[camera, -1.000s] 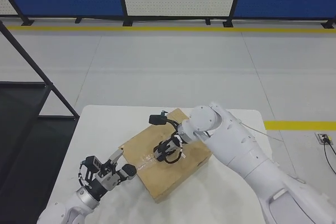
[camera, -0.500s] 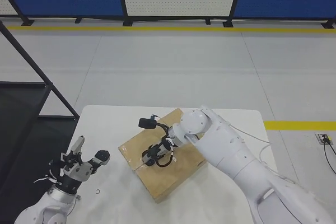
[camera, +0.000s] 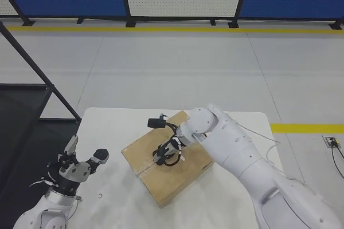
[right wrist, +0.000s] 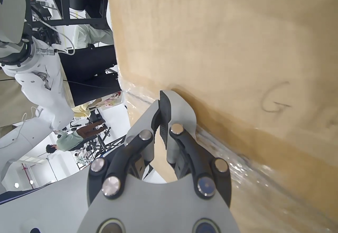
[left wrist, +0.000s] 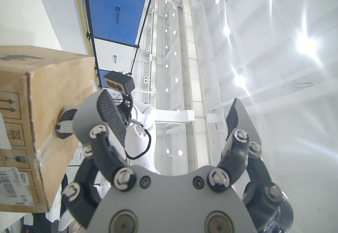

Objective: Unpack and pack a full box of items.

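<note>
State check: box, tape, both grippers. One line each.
box: closed, top flaps down.
tape: lies along the top seam; cut or not, cannot tell.
left gripper: open, empty, off to the side of the box.
right gripper: shut, tips at the taped seam on the box top.

Cardboard box (camera: 183, 174): plain brown, closed, top flaps lying flat. Clear tape (right wrist: 237, 168), wrinkled and glossy, runs along the centre seam of the top face. A faint pencil scribble (right wrist: 274, 102) sits beside the seam. Box rests flat on the white table (camera: 109, 126), turned at a slant to its edges, roughly midway between left and right edges. One corner points at the far edge, the opposite corner at the near edge. One side wall bears black handling symbols (left wrist: 10, 106) and a white barcode label (left wrist: 14, 187).
</note>
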`<state>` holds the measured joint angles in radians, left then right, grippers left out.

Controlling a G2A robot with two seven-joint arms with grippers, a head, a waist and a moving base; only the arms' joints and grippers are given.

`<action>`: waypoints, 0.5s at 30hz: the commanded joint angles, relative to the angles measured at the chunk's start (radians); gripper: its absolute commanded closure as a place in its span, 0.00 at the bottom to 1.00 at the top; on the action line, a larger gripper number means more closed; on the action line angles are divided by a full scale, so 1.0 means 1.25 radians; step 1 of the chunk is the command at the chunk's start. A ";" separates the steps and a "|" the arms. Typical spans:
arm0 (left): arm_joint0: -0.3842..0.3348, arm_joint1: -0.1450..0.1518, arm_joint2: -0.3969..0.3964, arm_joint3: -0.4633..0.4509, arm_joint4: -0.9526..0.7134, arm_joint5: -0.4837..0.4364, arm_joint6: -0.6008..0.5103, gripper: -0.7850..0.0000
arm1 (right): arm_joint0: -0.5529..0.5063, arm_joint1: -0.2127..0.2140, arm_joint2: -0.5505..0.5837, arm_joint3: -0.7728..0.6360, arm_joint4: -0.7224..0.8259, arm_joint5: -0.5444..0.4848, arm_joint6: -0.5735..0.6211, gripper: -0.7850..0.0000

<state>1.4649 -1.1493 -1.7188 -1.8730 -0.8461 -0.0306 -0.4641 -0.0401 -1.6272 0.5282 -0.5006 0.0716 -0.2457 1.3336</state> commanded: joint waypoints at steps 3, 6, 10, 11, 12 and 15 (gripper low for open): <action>-0.003 0.000 0.001 0.000 0.002 0.004 -0.006 0.00 | 0.010 0.012 0.016 0.026 -0.015 0.005 -0.006 1.00; -0.003 -0.001 -0.001 -0.001 0.002 0.005 -0.010 0.00 | 0.016 0.023 0.031 0.041 -0.016 0.004 -0.009 1.00; -0.002 -0.001 -0.004 -0.001 0.000 0.008 -0.014 0.00 | 0.022 0.038 0.051 0.055 -0.022 0.003 -0.011 1.00; -0.002 -0.001 -0.004 -0.001 -0.002 0.009 -0.015 0.00 | 0.024 0.041 0.056 0.057 -0.023 0.004 -0.012 1.00; -0.003 -0.001 -0.004 -0.001 -0.005 0.010 -0.017 0.00 | 0.025 0.045 0.060 0.060 -0.024 0.005 -0.013 1.00; -0.003 -0.001 -0.005 -0.001 -0.008 0.013 -0.021 0.00 | 0.030 0.058 0.076 0.072 -0.027 0.006 -0.017 1.00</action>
<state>1.4612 -1.1509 -1.7246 -1.8738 -0.8558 -0.0149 -0.4894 -0.0058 -1.5610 0.6166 -0.4170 0.0413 -0.2394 1.3142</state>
